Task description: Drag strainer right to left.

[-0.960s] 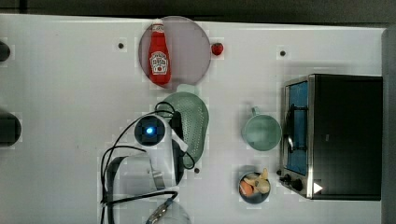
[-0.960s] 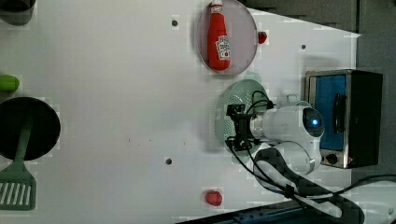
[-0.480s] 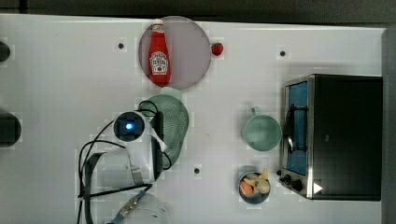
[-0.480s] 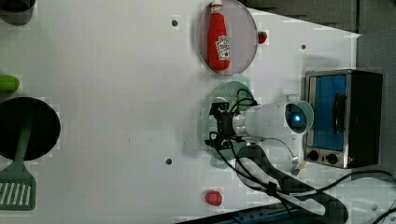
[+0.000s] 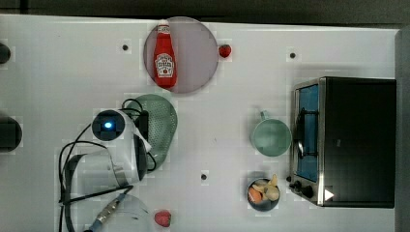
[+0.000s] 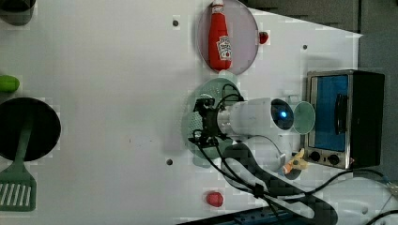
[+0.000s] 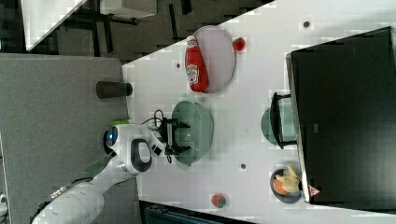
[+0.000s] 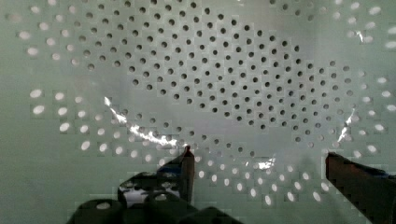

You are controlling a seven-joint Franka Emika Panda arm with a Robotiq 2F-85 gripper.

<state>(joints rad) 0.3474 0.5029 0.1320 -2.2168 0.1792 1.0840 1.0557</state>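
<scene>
The pale mint-green strainer (image 5: 162, 125) sits on the white table just below the plate in the top view, its left part covered by my arm. It also appears as the strainer (image 6: 213, 89) in the left view and the strainer (image 7: 196, 133) in the right view. My gripper (image 7: 183, 137) reaches down into its bowl with the fingers spread wide. In the wrist view the holed inside of the strainer (image 8: 210, 70) lies close behind my gripper (image 8: 259, 163), which is open with nothing clamped between the two dark fingertips (image 8: 187, 161). From the left view the gripper (image 6: 196, 120) stands over the bowl.
A ketchup bottle (image 5: 164, 58) lies on the greyish-pink plate (image 5: 198, 58), with a strawberry (image 5: 224, 50) beside it. A green mug (image 5: 270, 137), a toaster oven (image 5: 348, 140) and a food bowl (image 5: 263, 193) stand at the top view's right. A black pan (image 6: 23, 129) and spatula (image 6: 16, 187) sit at the left view's left.
The strainer and my arm have moved together toward the top view's left, away from the mug. The fingers stay spread inside the bowl.
</scene>
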